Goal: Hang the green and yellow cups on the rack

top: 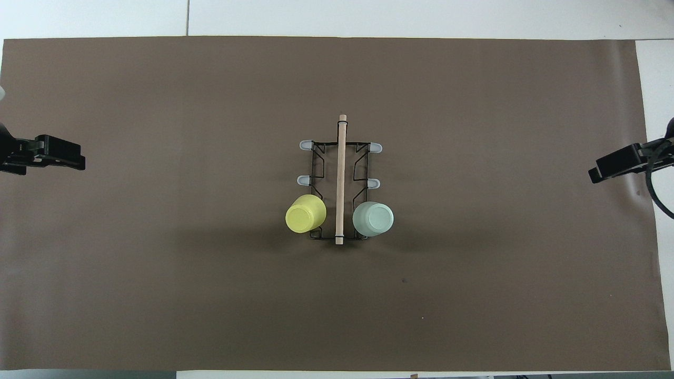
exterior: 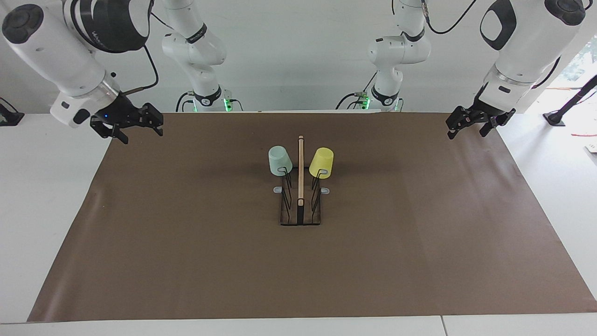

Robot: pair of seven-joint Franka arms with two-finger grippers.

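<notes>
The rack [exterior: 300, 205] stands mid-table, its wooden bar [top: 341, 179] pointing away from the robots. The pale green cup [exterior: 280, 161] hangs upside down on a prong at the end of the rack nearest the robots, toward the right arm's end; it also shows in the overhead view [top: 373, 219]. The yellow cup [exterior: 322, 162] hangs likewise beside it, toward the left arm's end [top: 305, 213]. My right gripper [exterior: 142, 135] is open and empty over the middle of the mat's right side. My left gripper [exterior: 467, 135] is open and empty over the middle of its left side.
A brown mat [exterior: 186, 261] covers most of the white table [exterior: 46, 196]. Several grey-tipped prongs [top: 306, 145] of the rack carry nothing. Both arm bases stand at the robots' edge of the table.
</notes>
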